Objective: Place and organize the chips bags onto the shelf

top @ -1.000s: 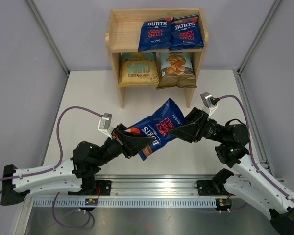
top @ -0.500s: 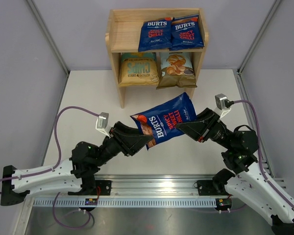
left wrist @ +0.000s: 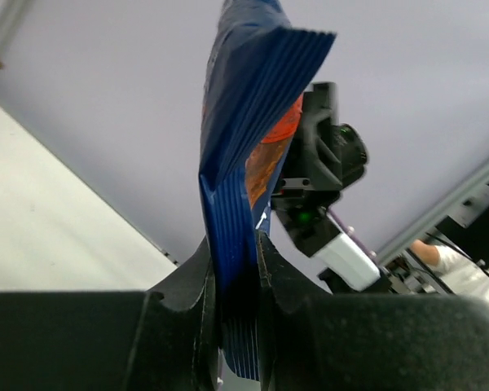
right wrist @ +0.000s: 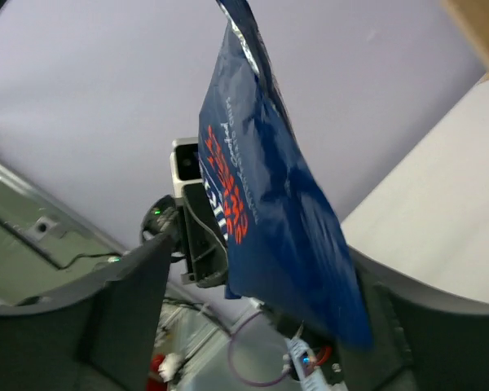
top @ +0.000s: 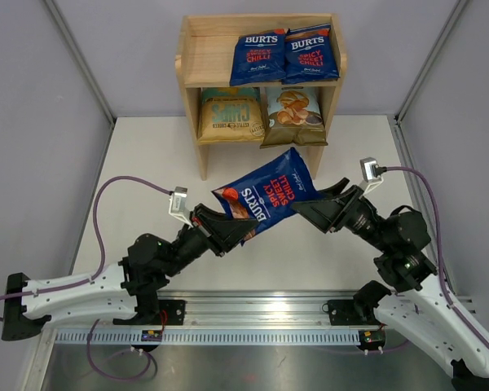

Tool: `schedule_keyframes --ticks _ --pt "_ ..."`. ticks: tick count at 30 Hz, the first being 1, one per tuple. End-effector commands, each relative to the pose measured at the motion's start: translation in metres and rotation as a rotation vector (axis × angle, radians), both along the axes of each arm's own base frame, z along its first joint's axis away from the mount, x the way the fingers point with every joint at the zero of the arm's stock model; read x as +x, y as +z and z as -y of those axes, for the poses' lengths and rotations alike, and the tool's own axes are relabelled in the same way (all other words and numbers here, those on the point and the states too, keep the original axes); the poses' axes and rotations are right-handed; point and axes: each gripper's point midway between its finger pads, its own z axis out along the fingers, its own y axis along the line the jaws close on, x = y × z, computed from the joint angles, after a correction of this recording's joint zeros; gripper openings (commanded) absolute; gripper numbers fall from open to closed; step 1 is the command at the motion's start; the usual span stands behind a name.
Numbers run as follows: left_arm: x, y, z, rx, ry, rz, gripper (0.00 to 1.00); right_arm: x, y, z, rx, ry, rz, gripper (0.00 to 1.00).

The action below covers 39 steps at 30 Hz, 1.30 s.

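Top: Burts bag [top: 269,195] midair over tabletop [top: 147,163], in front of shelf [top: 204,57]; L gripper [top: 238,230] clamps its lower end, R gripper [top: 318,199] at opposite end.
L wrist: fingers [left wrist: 191,277] pinched on crimped seam.
R wrist: fingers [right wrist: 122,301] spread wide around bag's end.

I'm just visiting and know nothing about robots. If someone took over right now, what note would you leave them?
Left gripper: fingers shut on the crimped edge of the third Burts bag, held up between the arms, in front of the shelf.
Right gripper: fingers open, straddling the bag's other end, not pinching it.
Done: two Burts bags side by side on the top tier; yellow bag and brown bag on the lower tier.
Left: set the held bag on the top tier, probably its left part.
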Motion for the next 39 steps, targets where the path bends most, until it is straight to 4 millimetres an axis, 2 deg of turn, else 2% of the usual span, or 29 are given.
schedule_keyframes --ticks 1,2,3,4,5,6,9,10,12,13,16,17,18,19,20,22,23,25,26,27,29,30,31,32,33,34,35,37,39 --pt "0.021 0.044 -0.032 -0.112 0.157 -0.015 0.0 0.01 0.013 0.026 -0.056 -0.188 0.011 0.84" --pt "0.025 0.04 -0.033 -0.088 0.178 -0.032 0.0 0.019 0.011 0.035 -0.063 -0.262 -0.009 0.89" --pt "0.027 0.053 -0.04 -0.109 0.196 -0.04 0.0 0.019 0.007 0.043 -0.09 -0.304 -0.009 0.95" --pt "0.031 0.054 -0.042 -0.099 0.219 -0.049 0.0 0.02 0.001 0.049 -0.124 -0.338 -0.038 0.99" --pt "0.035 0.058 -0.045 -0.102 0.237 -0.049 0.0 0.022 -0.001 0.055 -0.137 -0.372 -0.045 0.99" --pt "0.037 0.074 -0.05 -0.129 0.248 -0.052 0.0 0.024 -0.001 0.066 -0.14 -0.43 -0.045 0.99" --pt "0.05 0.09 -0.054 -0.14 0.286 -0.064 0.0 0.025 -0.007 0.08 -0.162 -0.496 -0.064 1.0" --pt "0.053 0.104 -0.06 -0.162 0.299 -0.072 0.0 0.025 -0.012 0.083 -0.173 -0.508 -0.082 1.0" --pt "0.071 0.11 -0.063 -0.192 0.34 -0.129 0.0 0.027 -0.015 0.088 -0.177 -0.537 -0.103 0.99" --pt "0.075 0.125 -0.07 -0.231 0.348 -0.136 0.0 0.027 -0.017 0.089 -0.18 -0.54 -0.109 0.99" --pt "0.103 0.139 -0.078 -0.299 0.429 -0.18 0.0 0.027 -0.021 0.089 -0.186 -0.537 -0.127 0.99" --pt "0.112 0.153 -0.091 -0.346 0.484 -0.188 0.01 0.028 -0.022 0.089 -0.185 -0.54 -0.131 0.99" --pt "0.118 0.16 -0.093 -0.37 0.5 -0.201 0.0 0.028 -0.023 0.089 -0.177 -0.541 -0.14 0.99" --pt "0.133 0.156 -0.087 -0.354 0.536 -0.214 0.0 0.028 -0.024 0.09 -0.175 -0.541 -0.144 0.99" --pt "0.137 0.178 -0.098 -0.396 0.567 -0.201 0.0 0.028 -0.025 0.09 -0.168 -0.543 -0.154 1.0" --pt "0.159 0.175 -0.094 -0.399 0.63 -0.25 0.0 0.028 -0.026 0.091 -0.155 -0.546 -0.161 0.99" --pt "0.166 0.183 -0.101 -0.429 0.661 -0.258 0.01 0.027 -0.027 0.091 -0.146 -0.543 -0.169 1.0" --pt "0.187 0.177 -0.102 -0.461 0.739 -0.301 0.02 0.026 -0.029 0.092 -0.138 -0.543 -0.175 1.0" --pt "0.194 0.176 -0.103 -0.469 0.765 -0.312 0.03 0.027 -0.029 0.093 -0.13 -0.547 -0.182 0.99" --pt "0.196 0.186 -0.107 -0.496 0.783 -0.311 0.06 0.025 -0.028 0.095 -0.121 -0.548 -0.181 0.99" --pt "0.217 0.181 -0.105 -0.491 0.855 -0.325 0.06 0.024 -0.027 0.096 -0.109 -0.551 -0.189 1.0" --pt "0.221 0.193 -0.109 -0.52 0.868 -0.321 0.06 0.022 -0.028 0.097 -0.102 -0.547 -0.189 0.99" --pt "0.228 0.191 -0.109 -0.511 0.888 -0.335 0.06 0.022 -0.028 0.097 -0.096 -0.547 -0.193 0.99" --pt "0.245 0.185 -0.104 -0.491 0.914 -0.338 0.06 0.021 -0.028 0.097 -0.091 -0.54 -0.196 0.99" --pt "0.251 0.187 -0.104 -0.492 0.925 -0.338 0.06 0.02 -0.029 0.097 -0.087 -0.536 -0.198 0.99" --pt "0.253 0.199 -0.108 -0.51 0.934 -0.34 0.06 0.019 -0.03 0.097 -0.087 -0.533 -0.199 1.0" --pt "0.27 0.189 -0.104 -0.483 0.962 -0.349 0.06 0.018 -0.03 0.097 -0.084 -0.531 -0.197 0.99" --pt "0.283 0.193 -0.11 -0.474 0.996 -0.365 0.05 0.016 -0.031 0.097 -0.087 -0.524 -0.196 0.99" --pt "0.301 0.18 -0.105 -0.466 1.003 -0.4 0.05 0.014 -0.03 0.098 -0.087 -0.522 -0.187 0.99"
